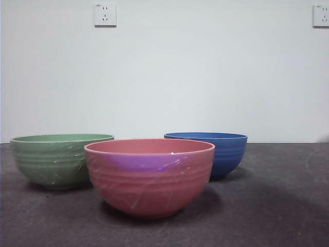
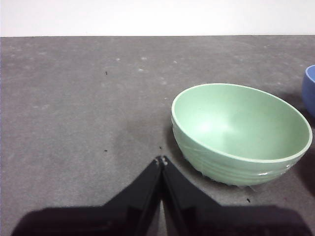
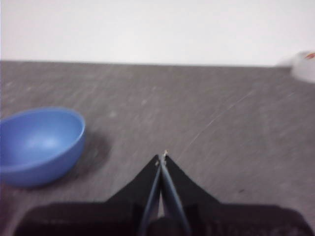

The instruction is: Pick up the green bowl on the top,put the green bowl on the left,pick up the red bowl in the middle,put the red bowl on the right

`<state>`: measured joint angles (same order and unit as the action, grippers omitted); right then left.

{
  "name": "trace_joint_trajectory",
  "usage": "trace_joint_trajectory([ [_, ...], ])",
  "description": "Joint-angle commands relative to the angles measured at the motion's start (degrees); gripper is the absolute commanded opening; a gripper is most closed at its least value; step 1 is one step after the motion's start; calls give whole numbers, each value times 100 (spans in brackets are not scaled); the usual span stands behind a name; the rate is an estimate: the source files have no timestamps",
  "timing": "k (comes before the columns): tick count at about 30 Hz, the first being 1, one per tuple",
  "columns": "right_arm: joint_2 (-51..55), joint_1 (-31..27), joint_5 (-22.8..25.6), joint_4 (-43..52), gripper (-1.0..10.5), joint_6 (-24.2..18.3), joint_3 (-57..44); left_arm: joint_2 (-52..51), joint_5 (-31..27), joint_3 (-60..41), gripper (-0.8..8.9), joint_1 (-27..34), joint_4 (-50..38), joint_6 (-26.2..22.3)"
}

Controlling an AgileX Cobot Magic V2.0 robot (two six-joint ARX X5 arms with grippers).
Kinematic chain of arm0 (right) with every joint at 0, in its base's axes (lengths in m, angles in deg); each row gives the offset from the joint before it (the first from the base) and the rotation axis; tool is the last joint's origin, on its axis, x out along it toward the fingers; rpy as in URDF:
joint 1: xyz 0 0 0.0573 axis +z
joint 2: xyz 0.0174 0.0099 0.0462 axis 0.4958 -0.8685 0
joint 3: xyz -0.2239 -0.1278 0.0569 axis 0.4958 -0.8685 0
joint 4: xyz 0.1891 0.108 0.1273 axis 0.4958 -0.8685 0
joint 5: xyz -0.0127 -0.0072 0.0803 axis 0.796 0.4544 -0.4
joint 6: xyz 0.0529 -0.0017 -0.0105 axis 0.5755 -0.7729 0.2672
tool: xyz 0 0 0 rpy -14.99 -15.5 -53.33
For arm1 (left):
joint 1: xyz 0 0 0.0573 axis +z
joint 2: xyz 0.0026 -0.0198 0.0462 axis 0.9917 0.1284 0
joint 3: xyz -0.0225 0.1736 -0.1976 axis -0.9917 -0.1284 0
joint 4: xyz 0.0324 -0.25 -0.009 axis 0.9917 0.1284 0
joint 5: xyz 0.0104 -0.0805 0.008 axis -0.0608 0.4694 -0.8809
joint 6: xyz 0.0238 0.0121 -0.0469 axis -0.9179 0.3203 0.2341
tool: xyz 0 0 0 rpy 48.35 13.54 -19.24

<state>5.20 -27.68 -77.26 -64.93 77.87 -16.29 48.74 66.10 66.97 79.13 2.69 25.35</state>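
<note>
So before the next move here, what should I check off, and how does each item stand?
1. Green bowl upright on the table, at the left in the front view: ok.
2. Left tool shut, holding nothing, apart from the green bowl: ok.
3. Red bowl set on the right: not ok; it stands between the green bowl and the blue bowl, nearest the front camera.
4. Right tool shut and holding nothing: ok.
5. Red bowl within the right tool's reach: cannot tell; its wrist view shows only the blue bowl.

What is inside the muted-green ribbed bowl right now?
Nothing shows inside the muted-green ribbed bowl: the left wrist view sees its smooth, bare bottom. Only its near inner wall is hidden.
</note>
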Motion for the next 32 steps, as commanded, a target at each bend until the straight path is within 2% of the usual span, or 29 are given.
trace_joint_trajectory([
  [1, 184, -15, -184, 428, 4, -28, -586, -15, 39, -55, -3, 20, 98, 33],
  [7, 483, -15, -184, 592, 4, 153, -1182, -15, 39, -55, -3, 20, 98, 33],
  [10, 579, -15, -170, 503, 4, 387, -1222, -15, 37, -57, -3, 20, 98, 33],
  [32, 538, -15, -164, 507, 4, 387, -1222, -15, 39, -55, -3, 20, 98, 33],
])
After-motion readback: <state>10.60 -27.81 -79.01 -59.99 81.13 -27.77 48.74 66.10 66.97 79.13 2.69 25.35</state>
